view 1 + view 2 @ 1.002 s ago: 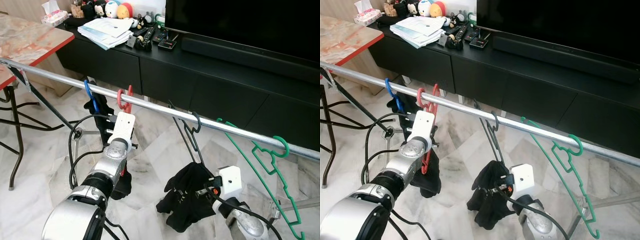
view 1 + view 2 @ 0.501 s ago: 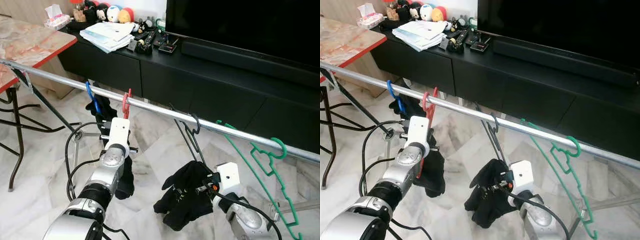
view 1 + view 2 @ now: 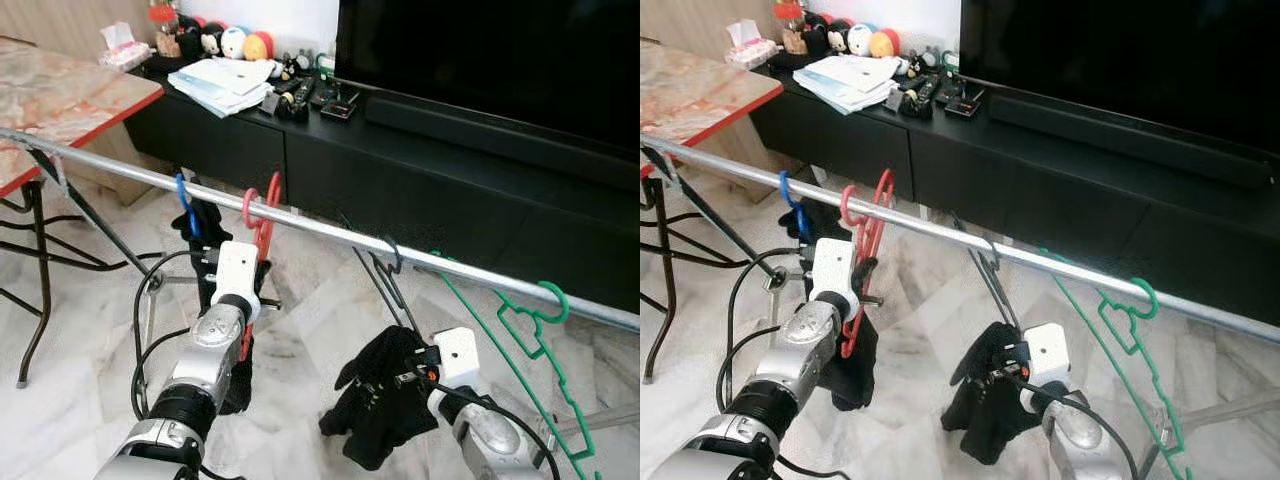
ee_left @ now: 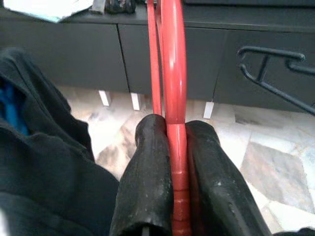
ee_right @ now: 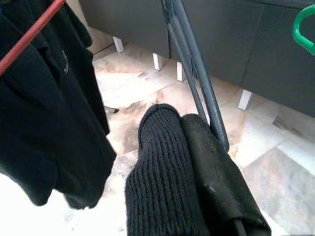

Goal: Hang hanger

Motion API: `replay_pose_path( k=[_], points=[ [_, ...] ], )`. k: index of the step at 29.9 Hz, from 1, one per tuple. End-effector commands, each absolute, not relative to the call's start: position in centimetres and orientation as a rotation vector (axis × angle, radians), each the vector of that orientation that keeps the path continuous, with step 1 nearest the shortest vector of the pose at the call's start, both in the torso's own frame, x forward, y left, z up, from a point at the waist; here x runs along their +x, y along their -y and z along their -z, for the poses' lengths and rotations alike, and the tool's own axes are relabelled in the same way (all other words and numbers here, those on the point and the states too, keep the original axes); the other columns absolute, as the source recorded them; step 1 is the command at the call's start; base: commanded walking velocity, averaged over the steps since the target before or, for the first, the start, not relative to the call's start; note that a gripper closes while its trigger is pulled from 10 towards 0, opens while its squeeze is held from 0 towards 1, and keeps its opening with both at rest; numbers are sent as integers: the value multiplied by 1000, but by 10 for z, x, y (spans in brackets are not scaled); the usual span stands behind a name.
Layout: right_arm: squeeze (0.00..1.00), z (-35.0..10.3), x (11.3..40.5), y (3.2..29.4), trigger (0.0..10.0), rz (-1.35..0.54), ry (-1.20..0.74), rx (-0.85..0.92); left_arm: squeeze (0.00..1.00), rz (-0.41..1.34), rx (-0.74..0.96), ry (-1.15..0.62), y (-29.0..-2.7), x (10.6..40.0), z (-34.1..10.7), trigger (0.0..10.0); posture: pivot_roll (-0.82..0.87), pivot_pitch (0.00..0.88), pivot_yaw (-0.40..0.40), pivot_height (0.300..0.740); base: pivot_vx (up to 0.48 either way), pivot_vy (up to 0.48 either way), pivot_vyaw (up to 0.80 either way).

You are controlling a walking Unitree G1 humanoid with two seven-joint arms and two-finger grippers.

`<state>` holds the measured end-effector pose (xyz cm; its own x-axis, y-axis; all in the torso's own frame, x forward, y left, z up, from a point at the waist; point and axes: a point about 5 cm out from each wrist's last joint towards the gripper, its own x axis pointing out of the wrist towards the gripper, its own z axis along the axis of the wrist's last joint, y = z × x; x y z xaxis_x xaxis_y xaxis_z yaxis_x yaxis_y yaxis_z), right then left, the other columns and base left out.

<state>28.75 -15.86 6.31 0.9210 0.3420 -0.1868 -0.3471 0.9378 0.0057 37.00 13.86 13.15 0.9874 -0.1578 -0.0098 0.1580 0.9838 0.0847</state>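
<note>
Red hanger (image 4: pixel 173 98) pinched in left end effector (image 4: pixel 170 187); right end effector (image 5: pixel 192 172) clamps black cloth (image 5: pixel 162 182).

Both head cameras looked forward and down over the rail (image 3: pixel 330 232) toward the TV cabinet (image 3: pixel 420 185), sharing that scene. Each wrist camera looked closely along its own fingers toward the cabinet.

rail (image 3: pixel 330 232): four hangers hooked on | TV cabinet (image 3: pixel 400 190) behind | table (image 3: pixel 60 100) left

Even daylight, soft shadows; wrist views slightly blurred up close.
</note>
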Motion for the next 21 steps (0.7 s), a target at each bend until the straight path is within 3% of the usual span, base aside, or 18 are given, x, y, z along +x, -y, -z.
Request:
replay_pose_path(
  k=[1,4,5,6,7,8,10,15,21],
  points=[
    [0,-67,290,161,10000,-342,-159,-29,0,165,115,42,-142,371,-140,0,-56,72,1,740,0,0,0],
    [0,-66,291,161,10000,-336,-160,-30,0,149,161,43,-150,371,-141,0,-55,68,3,740,0,0,0],
    [0,-65,291,161,10000,-335,-160,-31,0,144,176,40,-155,369,-139,667,-56,66,5,740,0,0,0],
    [0,-65,291,161,10000,-335,-160,-31,0,144,176,40,-155,369,-139,667,-56,66,5,740,0,0,0],
    [0,-65,292,161,10000,-333,-160,-31,0,148,180,37,-158,365,-136,4314,-55,64,7,740,0,0,0],
    [0,-63,292,162,10000,-329,-164,-33,0,155,181,22,-161,358,-129,10000,-52,59,10,740,0,0,0],
    [0,-63,292,162,10000,-326,-166,-34,0,158,181,13,-163,354,-125,10000,-52,59,10,740,0,0,0],
    [0,-57,291,166,10000,-298,-184,-37,0,182,160,-74,-163,307,-82,10000,-44,46,20,740,0,0,0],
    [0,-53,292,171,10000,-250,-199,-26,0,179,138,-133,-156,280,-64,10000,-43,28,34,740,0,0,0]
  ],
)
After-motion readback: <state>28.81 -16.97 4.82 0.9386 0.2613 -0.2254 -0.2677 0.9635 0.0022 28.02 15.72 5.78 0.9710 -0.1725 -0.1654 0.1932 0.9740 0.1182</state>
